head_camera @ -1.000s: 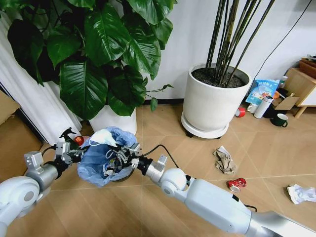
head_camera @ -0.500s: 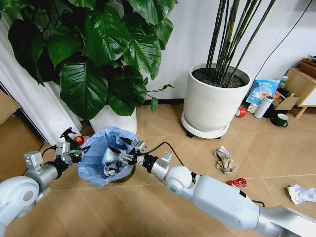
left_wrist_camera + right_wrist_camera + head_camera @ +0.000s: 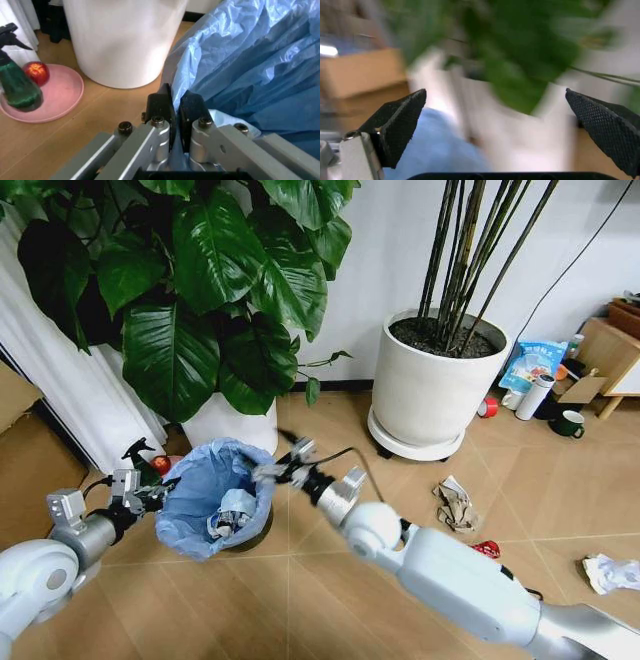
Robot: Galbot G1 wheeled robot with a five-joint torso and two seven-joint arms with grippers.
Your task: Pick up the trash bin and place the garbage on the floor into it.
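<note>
Head view: right gripper (image 3: 284,460), jaws spread and empty, has risen clear of trash bin (image 3: 215,495); face mask (image 3: 233,506) now inside. Left gripper (image 3: 175,107) pinches the bin's rim.

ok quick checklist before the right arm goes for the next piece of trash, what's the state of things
1. Left tool shut on the bin rim, bag pinched: ok.
2. Right tool open, nothing between its fingers: ok.
3. Right tool clear of the bin mouth, up beside its rim: ok.
4. Face mask inside the bin, not hanging on the rim: ok.
5. Litter on the floor: brown paper, red can, white tissue all still out: not ok.
6. Bin resting on the floor or held off it: cannot tell.
</note>
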